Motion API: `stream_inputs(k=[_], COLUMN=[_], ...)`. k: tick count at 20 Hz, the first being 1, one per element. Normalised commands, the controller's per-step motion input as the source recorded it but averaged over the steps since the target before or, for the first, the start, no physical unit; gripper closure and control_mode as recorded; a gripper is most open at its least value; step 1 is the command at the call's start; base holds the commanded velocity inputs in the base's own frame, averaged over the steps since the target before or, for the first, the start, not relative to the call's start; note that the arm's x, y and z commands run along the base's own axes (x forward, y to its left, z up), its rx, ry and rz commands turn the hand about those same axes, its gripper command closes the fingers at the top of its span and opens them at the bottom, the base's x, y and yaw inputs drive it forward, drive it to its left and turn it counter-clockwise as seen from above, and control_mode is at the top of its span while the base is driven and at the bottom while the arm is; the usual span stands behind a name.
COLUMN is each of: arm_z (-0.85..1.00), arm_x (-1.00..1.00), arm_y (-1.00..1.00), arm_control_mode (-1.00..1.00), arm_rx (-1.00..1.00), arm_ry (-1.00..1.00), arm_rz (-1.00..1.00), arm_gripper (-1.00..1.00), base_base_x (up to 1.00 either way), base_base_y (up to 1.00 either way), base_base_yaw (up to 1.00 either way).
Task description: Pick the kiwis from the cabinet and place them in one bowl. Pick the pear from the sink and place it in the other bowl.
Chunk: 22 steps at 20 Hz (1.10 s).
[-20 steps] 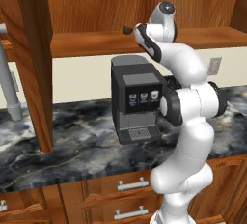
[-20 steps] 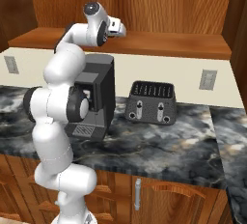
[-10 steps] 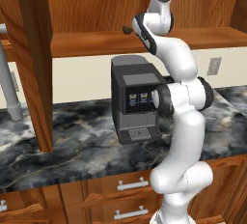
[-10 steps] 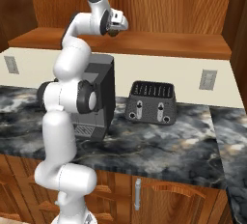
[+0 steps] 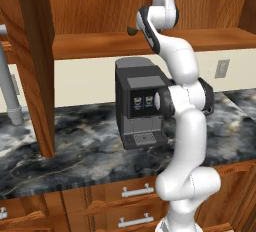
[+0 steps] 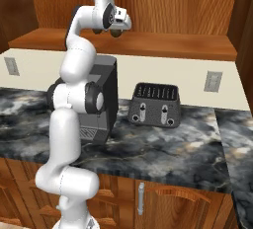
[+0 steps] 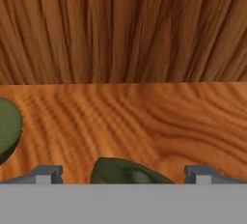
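Gripper (image 7: 123, 172) released, jaws spread wide inside cabinet (image 7: 144, 35). One kiwi (image 7: 128, 172) at 6 o'clock between fingertips; second kiwi (image 7: 7, 129) at 9 o'clock on shelf.

kiwis (image 7: 126, 172): dull olive-green | cabinet (image 7: 144, 117): reddish-brown grained wood | counter (image 6: 168, 144): black-grey marbled | toaster (image 6: 154, 104): dark grey
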Motion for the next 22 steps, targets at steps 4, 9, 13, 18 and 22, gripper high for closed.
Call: stream_inputs(k=[4,9,13,18,22], arm_z=[-0.54,-0.47,-0.41,-0.26,-0.2], arm_x=[-0.02,0.0,0.0,0.0,0.0], arm_y=[0.0,0.0,0.0,0.0,0.0], arm_control_mode=[-1.0,-1.0,-1.0,-1.0,-1.0], arm_rx=[0.0,0.0,0.0,0.0,0.0], arm_ry=[-0.01,-0.04,-0.08,-0.06,-0.04], arm_rz=[0.0,0.0,0.0,0.0,0.0], arm_gripper=[-1.0,-1.0,-1.0,-1.0,-1.0], base_base_x=[0.0,0.0,0.0,0.0,0.0], base_base_y=[0.0,0.0,0.0,0.0,0.0], base_base_yaw=[0.0,0.0,0.0,0.0,0.0])
